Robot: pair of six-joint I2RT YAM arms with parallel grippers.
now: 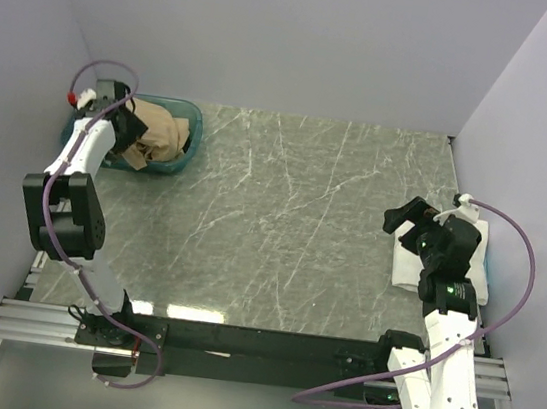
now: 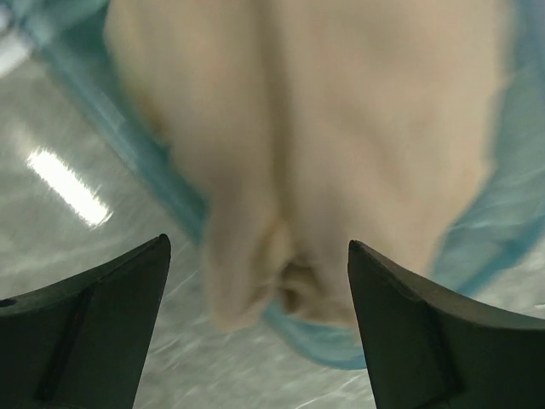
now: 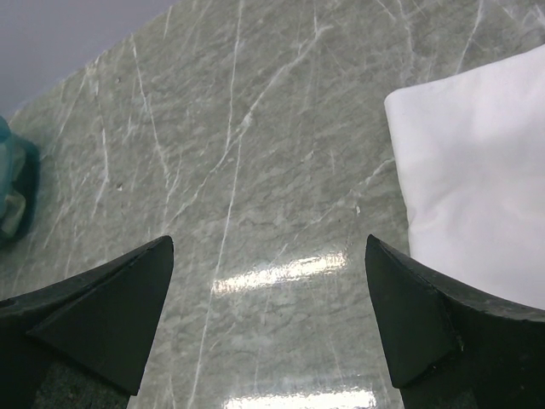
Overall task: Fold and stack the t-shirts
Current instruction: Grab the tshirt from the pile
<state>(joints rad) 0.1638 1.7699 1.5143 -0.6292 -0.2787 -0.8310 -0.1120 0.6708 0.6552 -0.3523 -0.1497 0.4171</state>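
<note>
A tan t-shirt (image 1: 157, 134) lies crumpled in the teal tub (image 1: 191, 123) at the far left. In the left wrist view the tan shirt (image 2: 341, 128) hangs over the tub's rim (image 2: 341, 345). My left gripper (image 1: 131, 125) is open above the tub's near-left side, holding nothing; it shows in the left wrist view (image 2: 258, 256). A folded white t-shirt (image 1: 408, 268) lies at the right edge, also in the right wrist view (image 3: 477, 170). My right gripper (image 1: 407, 222) is open and empty, hovering over the table just left of the white shirt; it shows in the right wrist view (image 3: 268, 256).
The grey marble table (image 1: 282, 216) is walled by pale panels at the back and both sides. The tub's edge (image 3: 17, 187) shows far left in the right wrist view. A black rail (image 1: 255, 343) runs along the near edge.
</note>
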